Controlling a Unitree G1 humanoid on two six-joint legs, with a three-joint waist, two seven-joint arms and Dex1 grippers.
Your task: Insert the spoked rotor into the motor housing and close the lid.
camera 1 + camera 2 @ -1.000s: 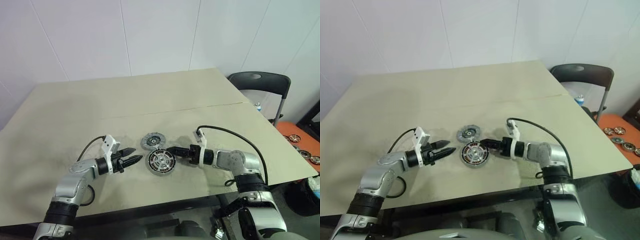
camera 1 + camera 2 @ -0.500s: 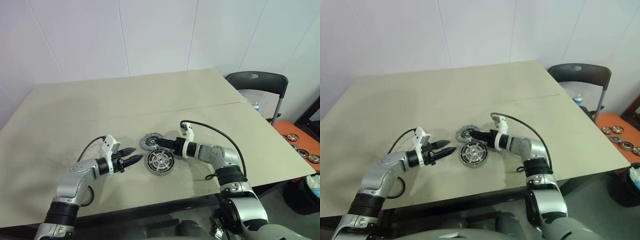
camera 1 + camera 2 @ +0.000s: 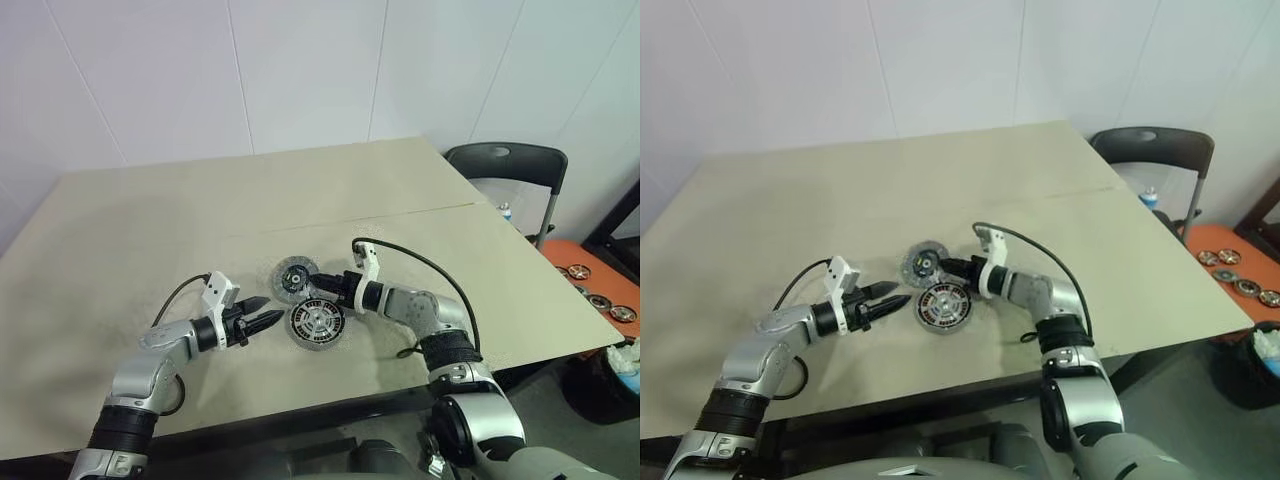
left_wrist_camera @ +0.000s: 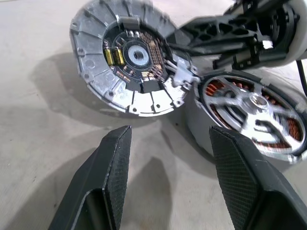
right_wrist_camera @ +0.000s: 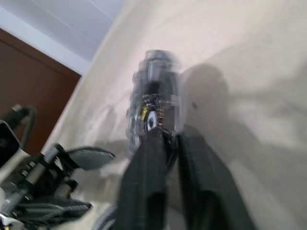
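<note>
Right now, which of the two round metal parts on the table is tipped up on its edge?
The lid, the grey notched disc, pinched by the right gripper. The motor housing beside it lies flat, spoked rotor inside.

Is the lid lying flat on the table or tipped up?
Tipped up: the lid stands on edge, pinched by the right gripper.

right claw [image 3: 318, 291] now clamped on lid [image 3: 294, 276], lid tilted up

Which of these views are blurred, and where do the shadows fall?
Right wrist view: blurred around the lid and the right gripper. Left wrist view: lid sharp, soft shadow under it on the table; housing slightly blurred. Eye views: even light, faint shadows.
</note>
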